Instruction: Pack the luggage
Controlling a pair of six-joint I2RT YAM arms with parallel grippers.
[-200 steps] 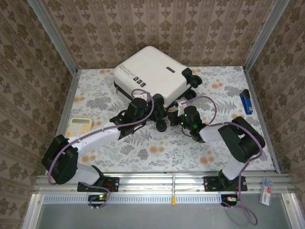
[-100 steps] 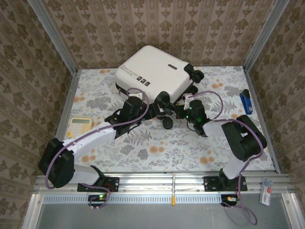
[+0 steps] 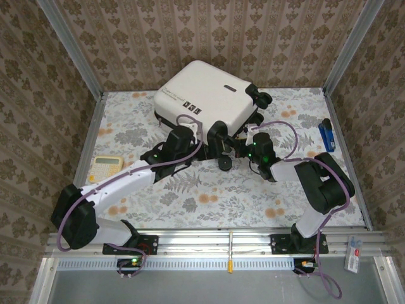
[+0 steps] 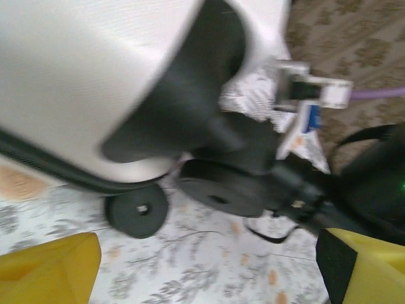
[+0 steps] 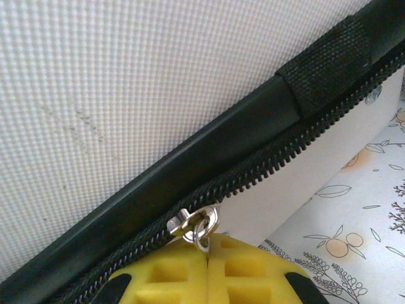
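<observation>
While right jaws pinch its zipper pull (image 5: 196,229), luggage (image 3: 205,98) faces left jaws

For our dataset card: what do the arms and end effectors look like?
The left arm and right arm have white shells, black joints and a purple cable each. The left end effector and right end effector have yellow fingers; the right's pads are waffle-gridded.
</observation>
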